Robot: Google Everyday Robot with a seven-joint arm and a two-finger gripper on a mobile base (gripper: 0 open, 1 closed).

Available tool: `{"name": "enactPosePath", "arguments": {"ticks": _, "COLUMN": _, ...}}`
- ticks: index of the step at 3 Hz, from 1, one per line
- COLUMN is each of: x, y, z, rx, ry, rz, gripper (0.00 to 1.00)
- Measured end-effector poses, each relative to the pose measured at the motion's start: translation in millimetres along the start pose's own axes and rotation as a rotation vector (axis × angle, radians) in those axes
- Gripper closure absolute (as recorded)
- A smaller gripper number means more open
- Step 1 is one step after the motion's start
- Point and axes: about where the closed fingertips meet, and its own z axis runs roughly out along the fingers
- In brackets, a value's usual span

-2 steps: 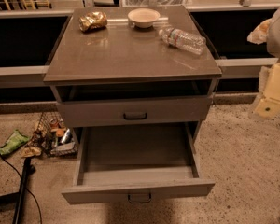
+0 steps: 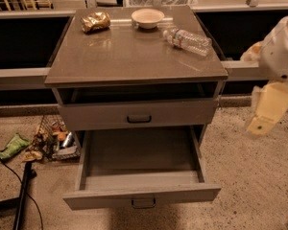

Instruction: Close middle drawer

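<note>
Start at the centre: the middle drawer (image 2: pixel 142 194) is pulled well out of the cabinet (image 2: pixel 134 56), its front running left to right across your view, with the handle (image 2: pixel 143 203) in the middle of it. Off to the right, the gripper (image 2: pixel 262 118) hangs in the air beside the cabinet, well apart from the drawer. It is spread open. The drawer front lies down and left of it, so you will likely need to come round in front before pushing inward.
</note>
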Motion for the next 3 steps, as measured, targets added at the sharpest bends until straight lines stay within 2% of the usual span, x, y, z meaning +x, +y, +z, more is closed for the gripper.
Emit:
{"name": "enactPosePath", "arguments": {"ticks": 2, "x": -19.0, "y": 58.5, "z": 116.1, "rx": -0.223, "ry": -0.125, "rz": -0.004, "gripper": 0.0}}
{"name": "enactPosePath", "arguments": {"ticks": 3, "x": -30.2, "y": 80.5, "z": 156.4, "rx": -0.314, "ry": -0.179, "rz": -0.009, "gripper": 0.0}}
